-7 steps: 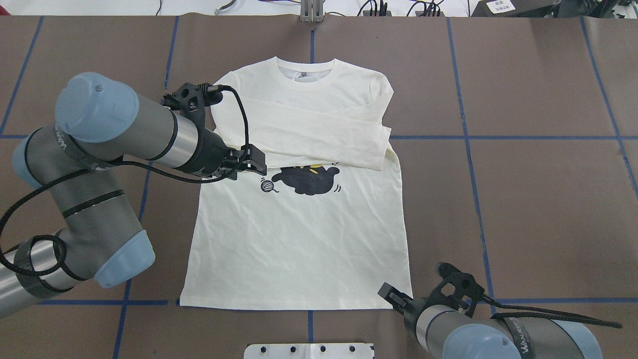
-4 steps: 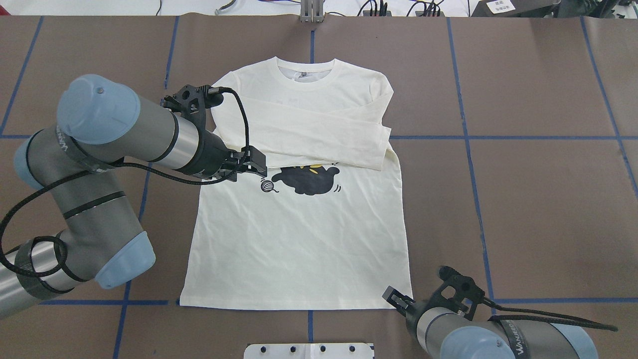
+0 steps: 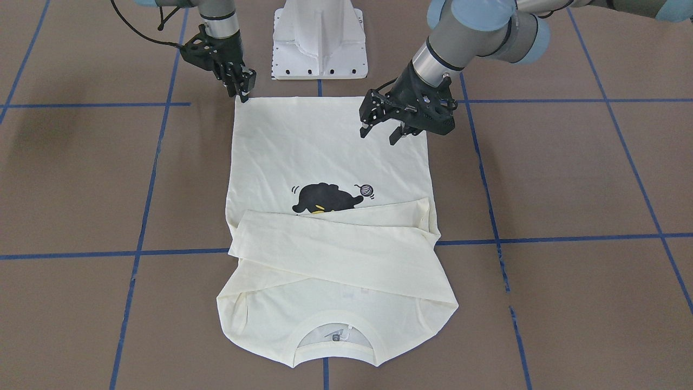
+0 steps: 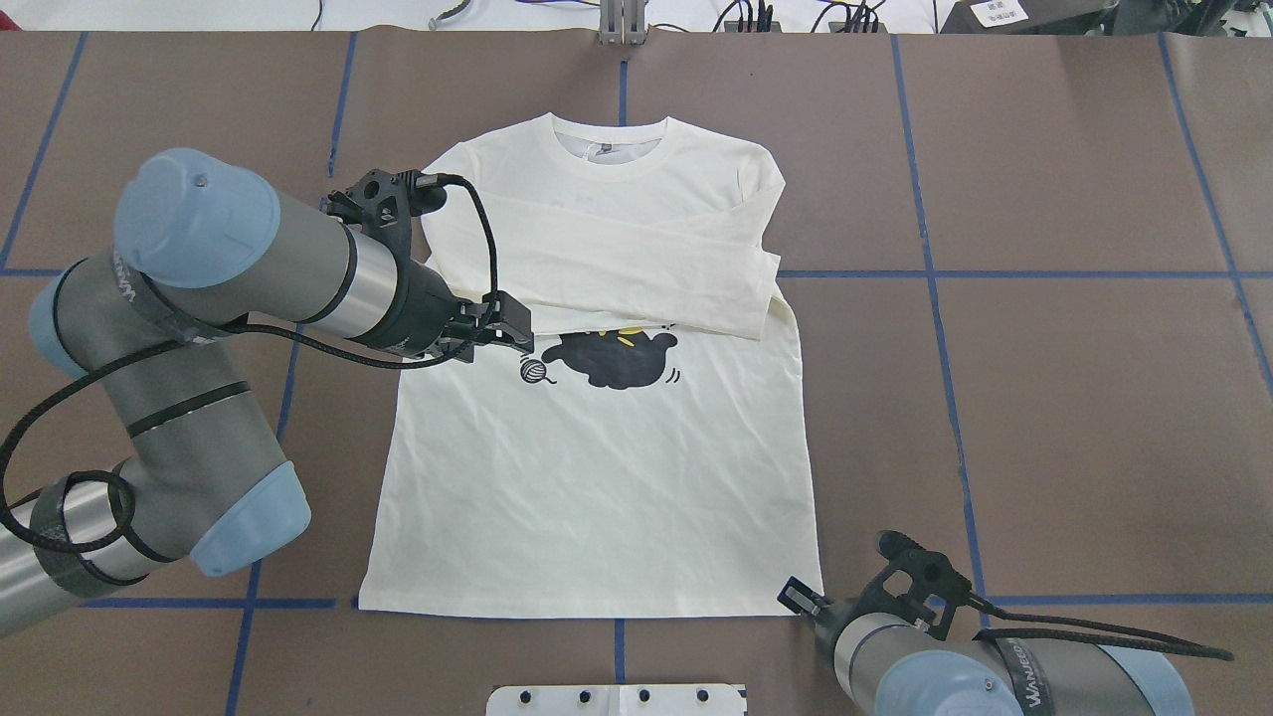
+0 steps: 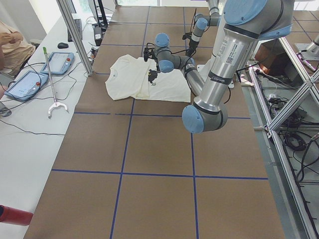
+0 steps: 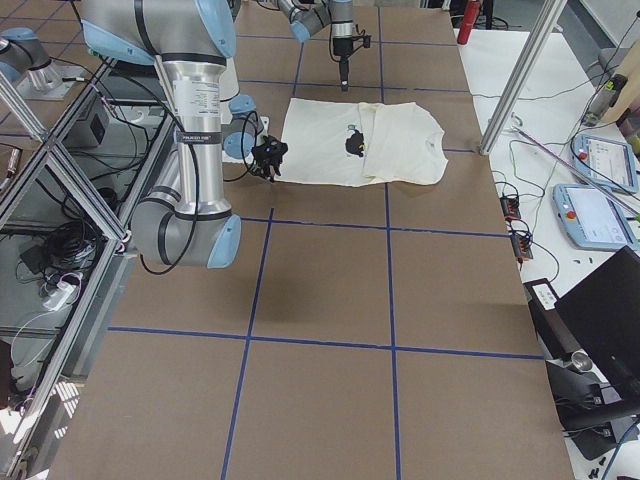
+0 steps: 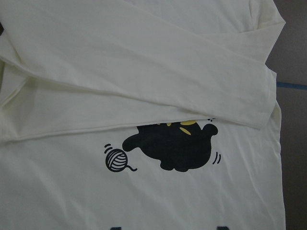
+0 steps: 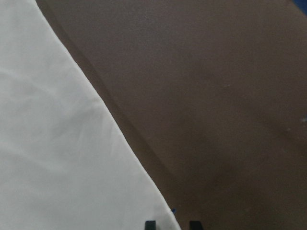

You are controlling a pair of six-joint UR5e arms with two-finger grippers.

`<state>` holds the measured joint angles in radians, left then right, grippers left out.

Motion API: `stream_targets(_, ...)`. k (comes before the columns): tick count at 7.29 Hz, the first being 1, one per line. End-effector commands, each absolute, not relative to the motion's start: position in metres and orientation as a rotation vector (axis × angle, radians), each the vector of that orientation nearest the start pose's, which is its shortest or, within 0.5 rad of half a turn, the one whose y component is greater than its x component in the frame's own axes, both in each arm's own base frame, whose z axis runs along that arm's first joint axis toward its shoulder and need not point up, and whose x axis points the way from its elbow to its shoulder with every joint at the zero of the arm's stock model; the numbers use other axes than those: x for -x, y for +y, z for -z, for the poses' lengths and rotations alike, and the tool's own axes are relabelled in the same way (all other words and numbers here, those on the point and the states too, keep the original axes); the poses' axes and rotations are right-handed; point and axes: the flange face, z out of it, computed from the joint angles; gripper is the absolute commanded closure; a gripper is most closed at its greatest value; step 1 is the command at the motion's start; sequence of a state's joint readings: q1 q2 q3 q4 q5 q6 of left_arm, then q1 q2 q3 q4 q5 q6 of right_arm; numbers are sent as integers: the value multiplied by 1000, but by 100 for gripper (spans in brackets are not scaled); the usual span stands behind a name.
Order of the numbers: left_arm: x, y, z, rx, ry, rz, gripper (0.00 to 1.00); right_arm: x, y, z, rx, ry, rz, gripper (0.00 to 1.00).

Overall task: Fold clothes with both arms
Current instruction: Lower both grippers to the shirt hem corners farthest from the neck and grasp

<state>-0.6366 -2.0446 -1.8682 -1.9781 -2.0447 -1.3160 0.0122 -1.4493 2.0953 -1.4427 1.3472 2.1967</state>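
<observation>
Cream-white long-sleeved T-shirt (image 4: 597,477) lies flat, print side up, mid-tabletop (image 4: 1074,418). Ribbed neck (image 4: 609,149) points away from the robot; hem runs along the side nearest the white pedestal base (image 3: 319,43). Both sleeves (image 4: 636,268) are folded across the chest, one over the other, and cover the top edge of the black cat print (image 4: 612,360). The yarn-ball motif beside the cat is exposed. Body fabric is lightly creased.

Left gripper (image 3: 378,135): jaws spread wide, nothing between them. It hangs above the shirt on the robot's left side, clear of the cloth. Its wrist camera looks down on the sleeves and cat print.

Right gripper (image 3: 242,93): low at the hem corner on the robot's right. Fingertips (image 8: 150,224) stand a narrow gap apart, and the shirt's corner edge runs up between them. Cannot tell whether they touch the cloth.

Blue tape lines (image 4: 1044,273) grid the brown tabletop.
</observation>
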Motion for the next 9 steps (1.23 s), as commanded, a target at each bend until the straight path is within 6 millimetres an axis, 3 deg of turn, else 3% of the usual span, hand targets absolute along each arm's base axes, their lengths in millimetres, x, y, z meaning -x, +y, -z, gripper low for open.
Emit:
stream_targets(1,-426,-424,-209,-114,1221,65,27,501,-160,-348,34,-816,-686,100)
stream_targets(3,-423,-416,-213,-28,1221,267,27,496,-159,-337,46,-838,-685,100)
stream_targets(4,-452,-368,-232,-21,1176,370,27,494,-161,-333,48,-847,-688,100)
stream_targets(5,-427,-329,-273,-32,1104,382,27,488,-162,-325,53,-863,-686,100)
stream_targets(6,-421,-291,-311,-9,1034,378,27,486,-162,-323,54,-867,-685,100)
stream_targets(7,-431,-261,-339,-2,975,440,28,486,-162,-325,54,-864,-684,100)
stream_targets(9,-438,-240,-361,45,918,461,31,486,-162,-325,54,-864,-683,100)
